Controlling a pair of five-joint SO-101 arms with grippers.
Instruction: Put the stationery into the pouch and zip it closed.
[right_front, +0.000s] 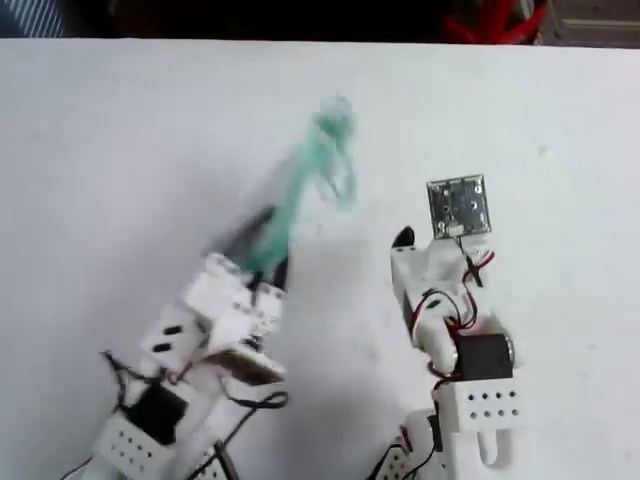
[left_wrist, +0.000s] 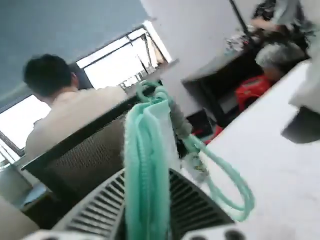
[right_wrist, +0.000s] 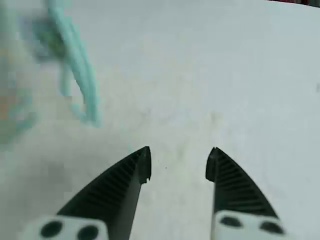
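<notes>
Gripping the green mesh pouch (right_front: 300, 190) by one end, the left claw (right_front: 262, 245) is clenched on it at about 7 o'clock in the high view, and the pouch stretches away from the claw toward 1 o'clock, apparently raised off the tabletop (right_front: 120, 150). Its cord loop (left_wrist: 225, 180) dangles free beside the mesh. The right claw (right_wrist: 177, 165) is released, jaws apart, with nothing between them, low over bare tabletop at roughly 4 o'clock from the pouch. Whether the zip is shut, or whether anything sits inside, cannot be told.

The main risk, as I judge it, is the hold: soft mesh pinched at one end can slide out if the arm swings. The loose loop could snag a finger of the right claw as it closes in. A limp pouch also collapses its mouth, so pulling the zip with one claw may just drag the fabric along
</notes>
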